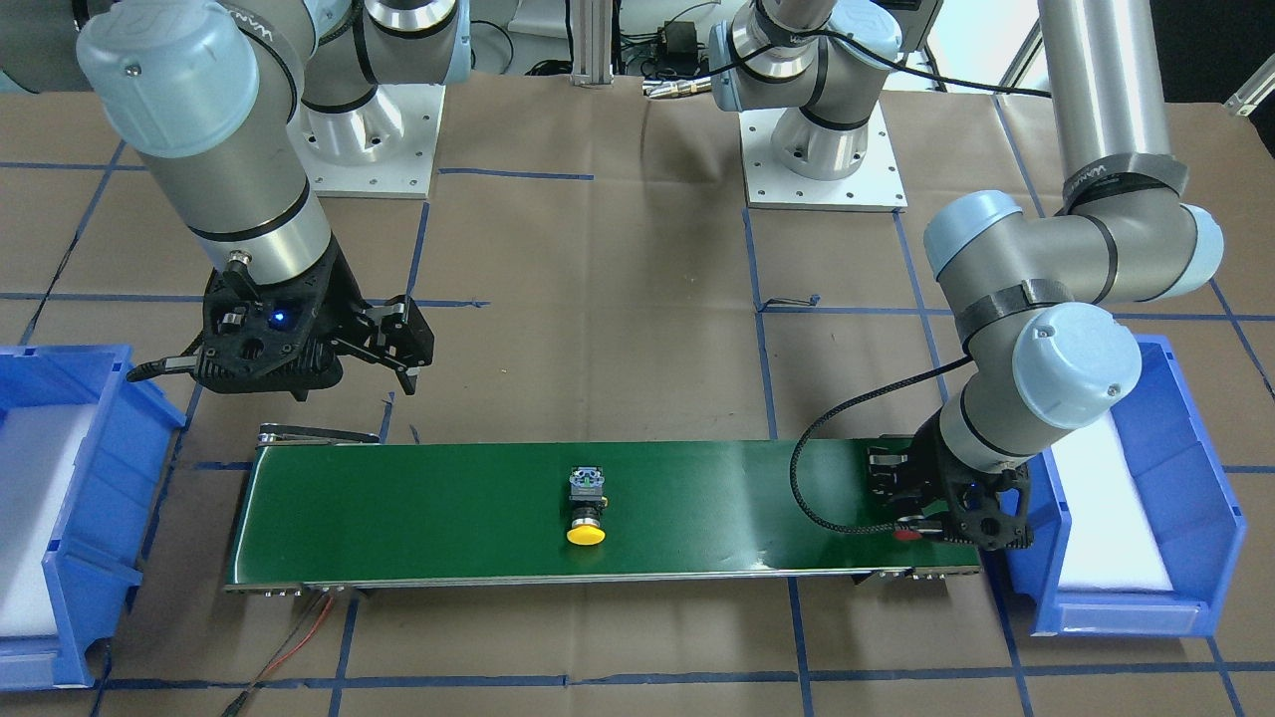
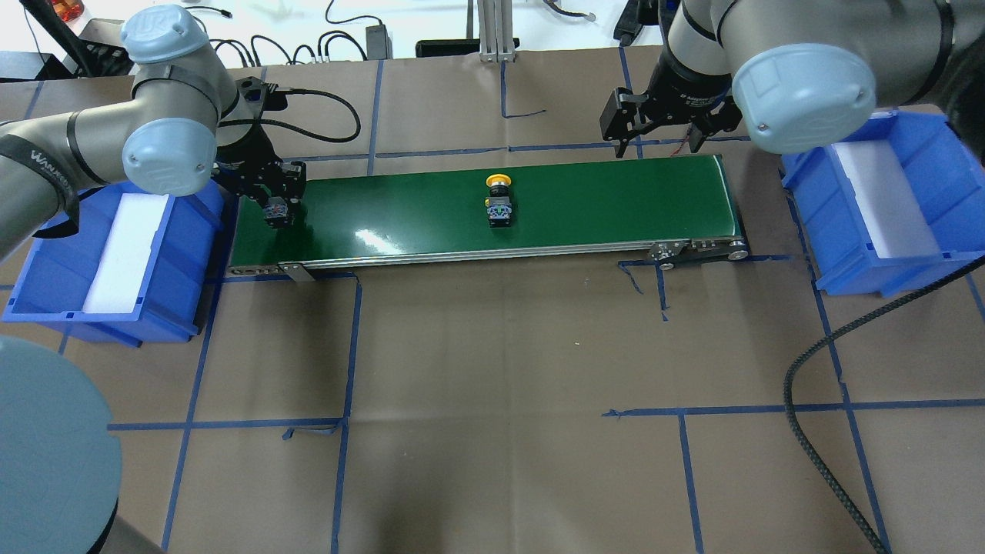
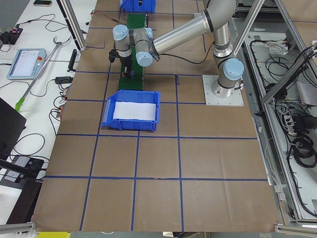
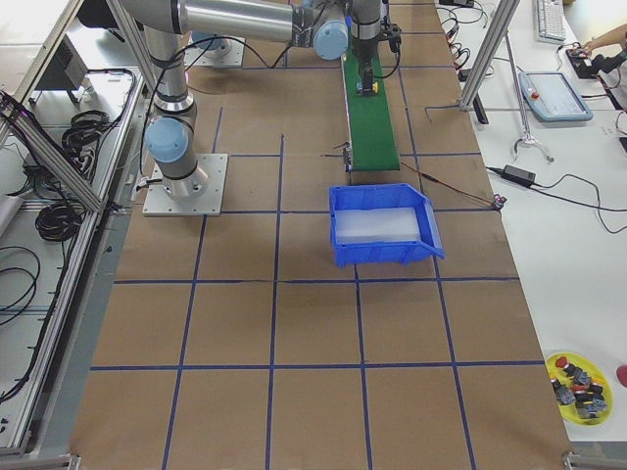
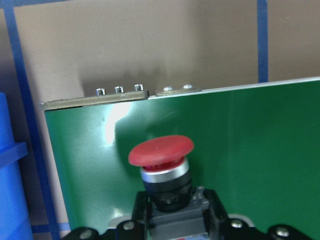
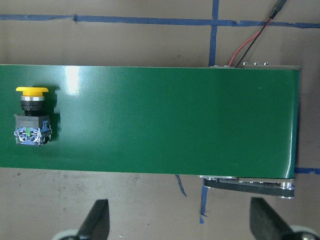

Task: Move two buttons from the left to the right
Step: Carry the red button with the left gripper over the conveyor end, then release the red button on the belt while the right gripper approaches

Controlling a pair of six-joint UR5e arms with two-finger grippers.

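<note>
The red button (image 5: 161, 150) lies sideways at the left end of the green belt (image 2: 600, 208), its grey base between the fingers of my left gripper (image 2: 275, 206), which is opening. In the front-facing view the red cap (image 1: 906, 535) pokes out under that gripper (image 1: 911, 508). The yellow button (image 2: 499, 201) lies on its side at the middle of the belt, free; it also shows in the front-facing view (image 1: 588, 508) and at the left of the right wrist view (image 6: 31, 117). My right gripper (image 2: 662, 138) is open and empty, above the right part of the belt.
A blue bin with a white foam liner (image 2: 115, 261) stands off the belt's left end, and a matching one (image 2: 877, 200) off its right end. A black cable (image 2: 831, 415) trails over the paper at the near right. Red and black wires (image 6: 250, 37) run from the belt's right end.
</note>
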